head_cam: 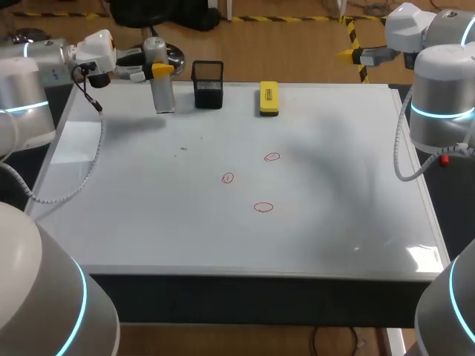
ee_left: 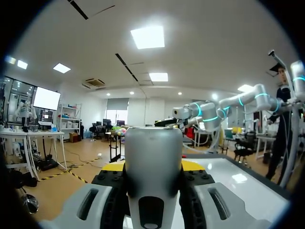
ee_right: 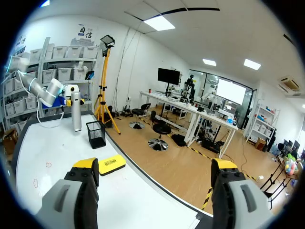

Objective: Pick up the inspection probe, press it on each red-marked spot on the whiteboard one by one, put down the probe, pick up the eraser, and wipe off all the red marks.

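Probe [head_cam: 163,96] in left claw [head_cam: 160,71], beside black holder [head_cam: 208,84].

Two pale grey arms ringed in cyan light
Left arm [head_cam: 26,81] and right arm [head_cam: 443,85] have smooth rounded casings; a ribbed grey cable [head_cam: 87,167] hangs by each; grey fingers [ee_right: 76,195] end in yellow tips.
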Robot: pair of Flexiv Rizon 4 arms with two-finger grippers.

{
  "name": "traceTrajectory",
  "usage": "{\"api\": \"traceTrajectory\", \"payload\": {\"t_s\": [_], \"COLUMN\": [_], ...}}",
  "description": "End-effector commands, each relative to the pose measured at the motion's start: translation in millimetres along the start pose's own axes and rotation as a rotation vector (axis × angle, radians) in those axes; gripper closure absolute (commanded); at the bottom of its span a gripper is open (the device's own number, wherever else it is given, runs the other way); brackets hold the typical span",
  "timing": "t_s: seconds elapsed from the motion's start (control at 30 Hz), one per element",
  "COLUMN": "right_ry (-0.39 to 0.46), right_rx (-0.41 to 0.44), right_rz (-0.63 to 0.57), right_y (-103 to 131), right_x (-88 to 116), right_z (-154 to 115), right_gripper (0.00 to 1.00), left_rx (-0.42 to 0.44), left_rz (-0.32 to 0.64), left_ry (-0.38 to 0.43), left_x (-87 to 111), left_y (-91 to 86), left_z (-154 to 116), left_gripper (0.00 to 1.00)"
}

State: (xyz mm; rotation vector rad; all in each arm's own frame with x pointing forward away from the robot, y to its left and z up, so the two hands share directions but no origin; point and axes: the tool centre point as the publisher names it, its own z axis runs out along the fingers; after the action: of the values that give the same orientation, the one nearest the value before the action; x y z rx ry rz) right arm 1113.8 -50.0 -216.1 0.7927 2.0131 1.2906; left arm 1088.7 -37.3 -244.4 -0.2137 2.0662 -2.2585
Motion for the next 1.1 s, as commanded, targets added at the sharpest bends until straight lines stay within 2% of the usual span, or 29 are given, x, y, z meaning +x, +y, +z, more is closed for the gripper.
{"api": "traceTrajectory", "payload": {"t_s": [0.03, 0.23, 0.4, 0.6, 0.73, 0.87, 1.1], "right_ry": [0.000, 0.229, 0.438, 0.665, 0.820, 0.951, 1.103], "right_rx": [0.000, 0.016, 0.080, 0.126, 0.202, 0.280, 0.344], "right_rz": [0.000, -0.083, -0.244, -0.380, -0.500, -0.611, -0.729], "right_y": [0, 11, 24, 35, 36, 34, 28], "right_x": [0, 5, 13, 30, 44, 54, 65], "right_z": [0, 30, 51, 71, 81, 89, 101], "right_gripper": [0.00, 0.00, 0.00, 0.00, 0.00, 0.00, 0.00], "left_rx": [0.001, 0.001, 0.001, 0.001, 0.001, 0.001, 0.001], "left_rz": [0.000, 0.000, 0.000, 0.000, 0.000, 0.000, 0.000], "left_ry": [0.001, 0.001, 0.001, 0.001, 0.001, 0.001, 0.001], "left_x": [-0.3, -0.3, -0.3, -0.3, -0.3, -0.3, -0.3], "left_y": [-0.6, -0.6, -0.6, -0.6, -0.6, -0.6, -0.6], "left_z": [0, 0, 0, 0, 0, 0, 0], "left_gripper": [1.00, 1.00, 1.00, 1.00, 1.00, 1.00, 1.00]}}
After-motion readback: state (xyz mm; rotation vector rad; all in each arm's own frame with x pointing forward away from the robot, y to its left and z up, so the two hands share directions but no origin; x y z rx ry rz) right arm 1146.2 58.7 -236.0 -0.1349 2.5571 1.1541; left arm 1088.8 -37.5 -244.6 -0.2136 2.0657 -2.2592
